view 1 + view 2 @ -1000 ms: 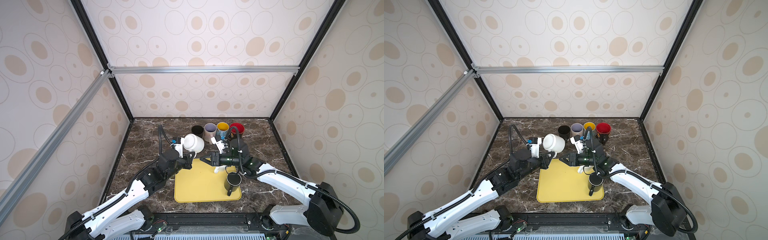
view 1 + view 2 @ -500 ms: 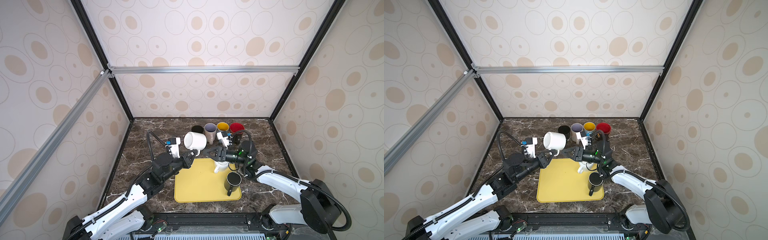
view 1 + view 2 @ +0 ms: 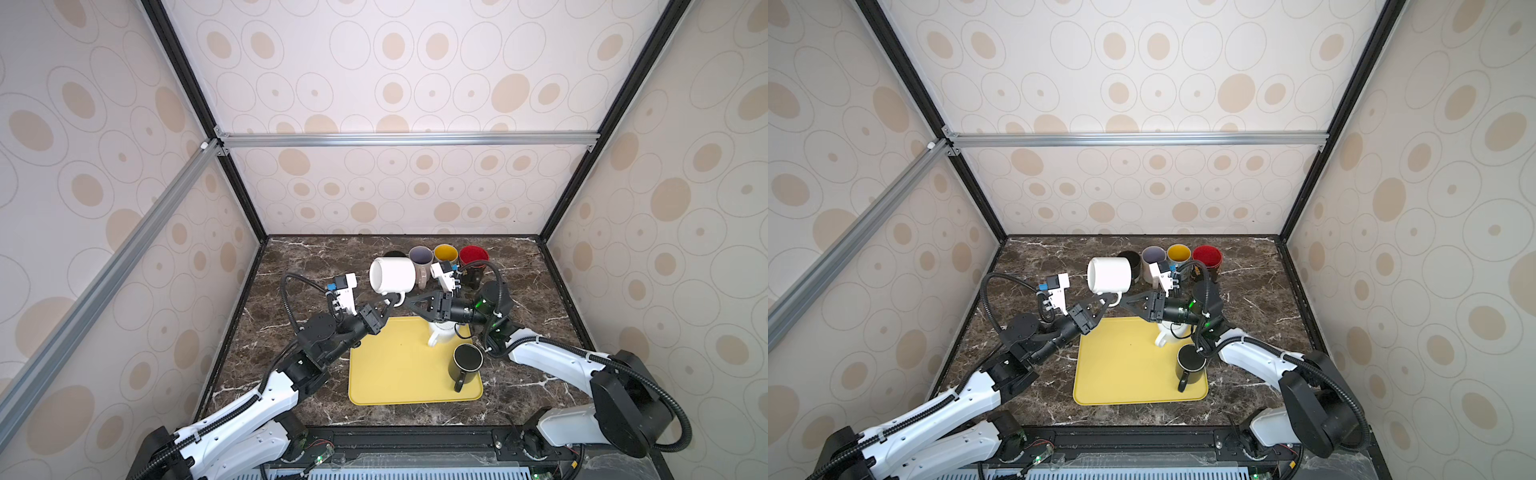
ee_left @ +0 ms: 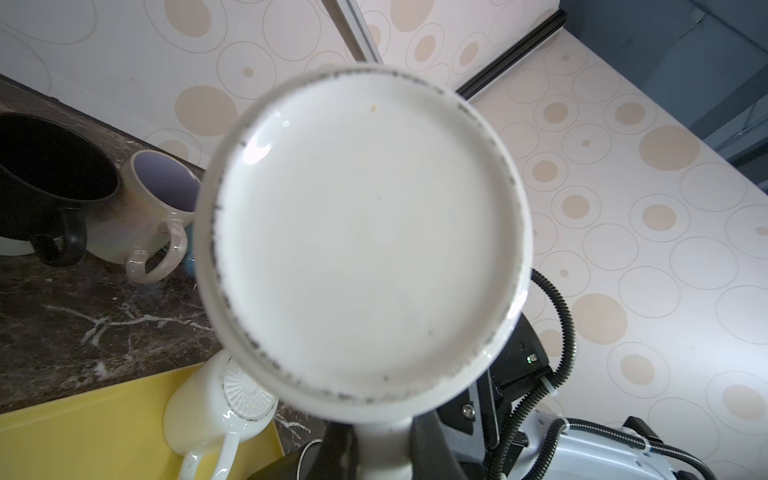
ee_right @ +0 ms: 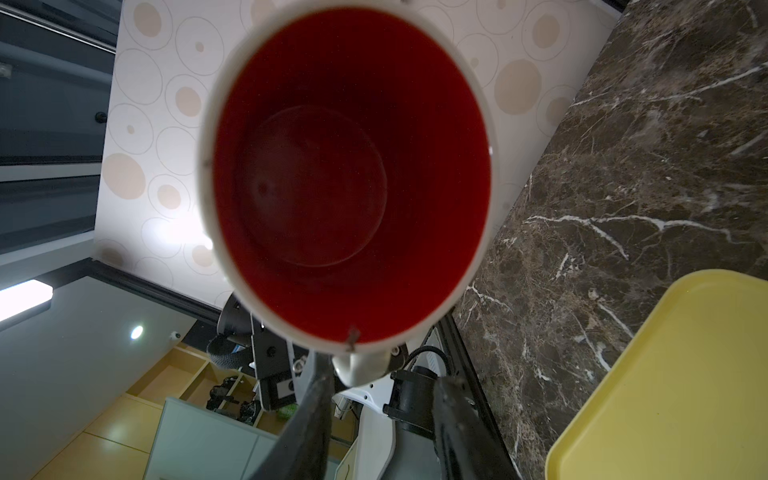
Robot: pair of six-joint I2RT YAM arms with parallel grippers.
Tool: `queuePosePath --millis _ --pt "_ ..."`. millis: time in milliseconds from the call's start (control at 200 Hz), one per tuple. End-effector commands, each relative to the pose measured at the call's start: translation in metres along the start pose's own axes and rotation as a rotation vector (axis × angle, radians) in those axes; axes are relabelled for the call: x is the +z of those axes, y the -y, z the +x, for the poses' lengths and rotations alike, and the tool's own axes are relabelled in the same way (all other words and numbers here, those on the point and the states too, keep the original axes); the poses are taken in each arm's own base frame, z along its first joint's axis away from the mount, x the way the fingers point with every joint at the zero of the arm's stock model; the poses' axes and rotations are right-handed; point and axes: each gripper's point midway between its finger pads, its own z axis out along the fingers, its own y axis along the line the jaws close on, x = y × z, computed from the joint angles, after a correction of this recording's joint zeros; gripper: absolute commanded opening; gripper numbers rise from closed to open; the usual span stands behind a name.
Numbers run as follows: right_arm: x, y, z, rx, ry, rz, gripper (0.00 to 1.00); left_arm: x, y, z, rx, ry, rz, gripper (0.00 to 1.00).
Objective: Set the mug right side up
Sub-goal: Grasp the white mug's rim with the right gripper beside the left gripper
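The mug (image 3: 392, 276) is white outside and red inside. It hangs on its side above the table behind the tray. My left gripper (image 3: 388, 309) is shut on its handle (image 3: 395, 297) from below. In the left wrist view its scuffed base (image 4: 361, 237) fills the frame, with my left gripper (image 4: 384, 453) clamped on the handle. The right wrist view looks into its red mouth (image 5: 345, 174). My right gripper (image 5: 382, 415) is open, its tips just short of the handle stub (image 5: 361, 368). In both top views my right gripper (image 3: 1125, 302) points at the handle from the right.
A yellow tray (image 3: 395, 374) holds an upside-down white mug (image 3: 438, 337) and an upright black mug (image 3: 465, 361). Along the back stand a black mug (image 3: 392, 254), a lilac-lined one (image 3: 420, 257), a yellow one (image 3: 445, 253) and a red one (image 3: 473, 254). Walls enclose three sides.
My left arm has lifted the mug and rolled it onto its side. The right gripper has risen a little beside the handle.
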Motion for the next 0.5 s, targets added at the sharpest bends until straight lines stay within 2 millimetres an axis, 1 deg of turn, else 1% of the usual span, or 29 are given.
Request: queuePosePath --millis 0,75,175,325,495 --pt "0.004 -0.023 -0.012 -0.029 0.018 -0.087 0.41 -0.005 0.047 -0.025 -0.005 0.083 0.199 0.00" --pt "0.005 -0.029 -0.016 -0.034 0.027 -0.124 0.39 -0.005 0.048 -0.024 -0.009 0.081 0.213 0.00" --pt "0.008 -0.032 -0.022 -0.029 0.036 -0.144 0.36 -0.006 0.048 -0.023 -0.012 0.079 0.224 0.00" --pt "0.013 -0.041 -0.028 -0.026 0.037 -0.186 0.29 -0.005 0.049 -0.021 -0.016 0.072 0.238 0.00" --pt "0.024 -0.052 -0.027 -0.038 0.013 -0.216 0.28 -0.002 0.049 -0.015 -0.025 0.048 0.254 0.00"
